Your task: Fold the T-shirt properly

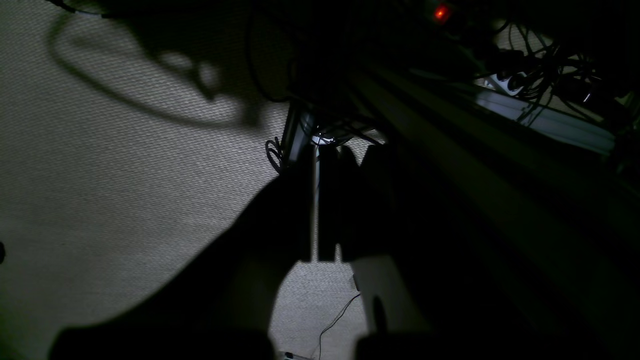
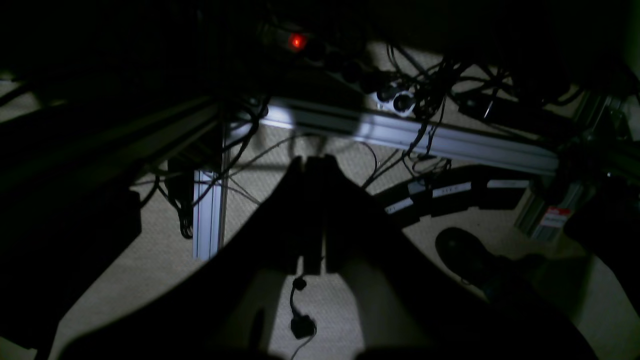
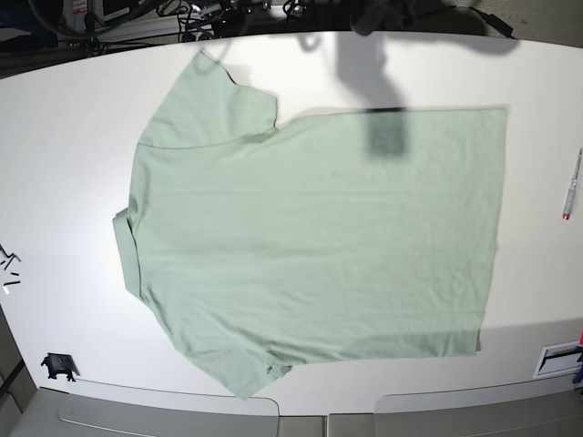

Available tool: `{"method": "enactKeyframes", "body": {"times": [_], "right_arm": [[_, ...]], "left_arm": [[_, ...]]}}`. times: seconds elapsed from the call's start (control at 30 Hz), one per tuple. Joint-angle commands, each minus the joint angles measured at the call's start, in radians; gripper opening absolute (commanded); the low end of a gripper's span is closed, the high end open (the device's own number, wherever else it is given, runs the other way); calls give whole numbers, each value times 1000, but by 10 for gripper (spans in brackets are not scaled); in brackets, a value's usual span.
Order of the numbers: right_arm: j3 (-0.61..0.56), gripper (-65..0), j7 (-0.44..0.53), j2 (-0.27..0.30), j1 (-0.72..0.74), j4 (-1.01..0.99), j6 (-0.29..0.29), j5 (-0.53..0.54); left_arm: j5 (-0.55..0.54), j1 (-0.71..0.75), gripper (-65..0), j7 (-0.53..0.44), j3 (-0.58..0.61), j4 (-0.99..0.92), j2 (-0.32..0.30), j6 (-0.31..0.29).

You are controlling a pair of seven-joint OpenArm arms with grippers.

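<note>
Both grippers, left gripper (image 1: 327, 210) and right gripper (image 2: 312, 215), hang closed and empty below the table (image 3: 73, 182), away from the T-shirt (image 3: 310, 246), which looks light and limp, best pinched at hem corners or sleeves.

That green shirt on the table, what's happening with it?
Nothing is touching it right now. The T-shirt lies spread flat on the white table, collar to the left, not yet folded. The robot's left hand and right hand are both shut, holding nothing, and their cameras look down at floor and cables, away from the shirt.
</note>
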Motion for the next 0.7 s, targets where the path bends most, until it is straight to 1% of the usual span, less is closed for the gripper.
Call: {"method": "enactKeyframes", "body": {"times": [0.0,0.33,0.67], "right_arm": [[1,-650,8,5,1,5,-7,3],[1,-650,8,5,1,5,-7,3],[1,-650,8,5,-2,5,-7,3]], "left_arm": [[-5,6,-650,-8,0,3,5,-5],[-5,13,-650,-12,0,5,5,-5],[-5,82,-650,-12,0,104,5,-5]]}}
